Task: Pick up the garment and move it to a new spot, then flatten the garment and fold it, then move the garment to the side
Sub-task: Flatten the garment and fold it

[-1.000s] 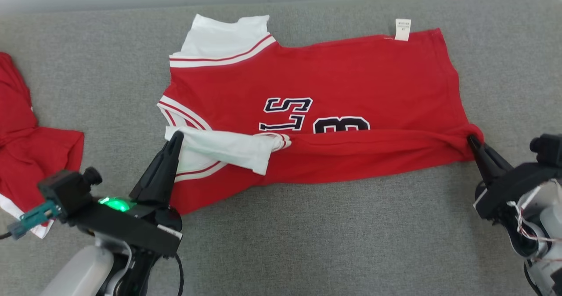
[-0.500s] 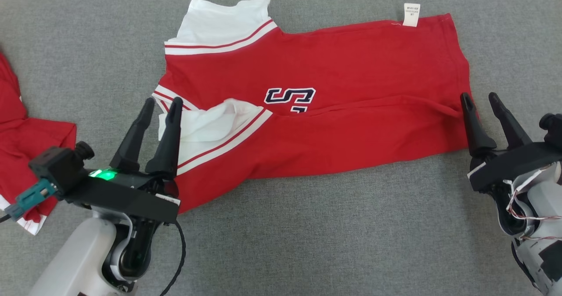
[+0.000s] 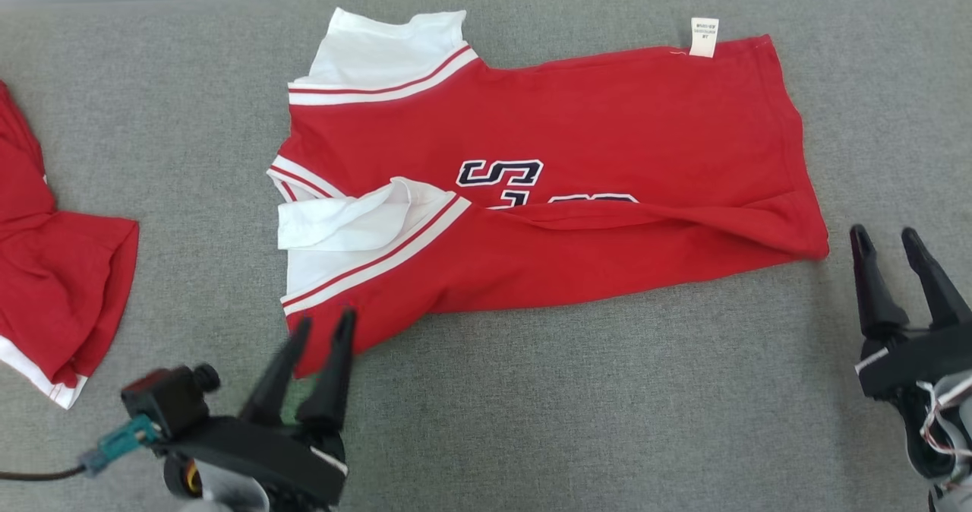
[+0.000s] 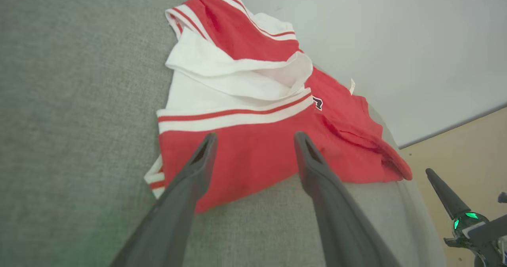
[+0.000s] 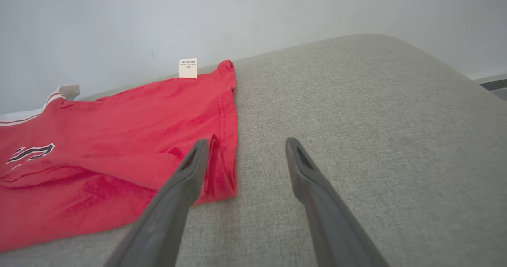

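Red cloth (image 3: 61,284) on grey cushion (image 3: 531,421)

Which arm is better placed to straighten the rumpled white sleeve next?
Likely left. The open left gripper sits by the jersey, just below its white sleeve; the open right gripper is beyond the opposite hem end.

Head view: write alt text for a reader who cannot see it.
A red jersey with white sleeves lies half folded on a grey surface. The left end effector and right end effector, both open, sit by its near corners. Another red garment lies at the left.
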